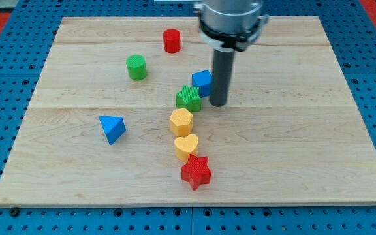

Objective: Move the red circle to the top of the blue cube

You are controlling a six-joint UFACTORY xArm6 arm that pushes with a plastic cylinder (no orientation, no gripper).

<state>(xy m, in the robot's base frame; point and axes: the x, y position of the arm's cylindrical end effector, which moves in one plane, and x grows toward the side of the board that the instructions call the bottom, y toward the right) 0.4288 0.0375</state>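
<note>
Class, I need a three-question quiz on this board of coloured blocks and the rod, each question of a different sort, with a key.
1. True or false: the red circle touches the blue cube.
2. Which block lies nearest the view's bottom? A. yellow heart B. red star C. blue triangle
3. Fill in: my tip rests just to the view's ____ of the green star.

Key: 1 false, they lie apart, the circle up and to the view's left. 2 B. 3 right.
</note>
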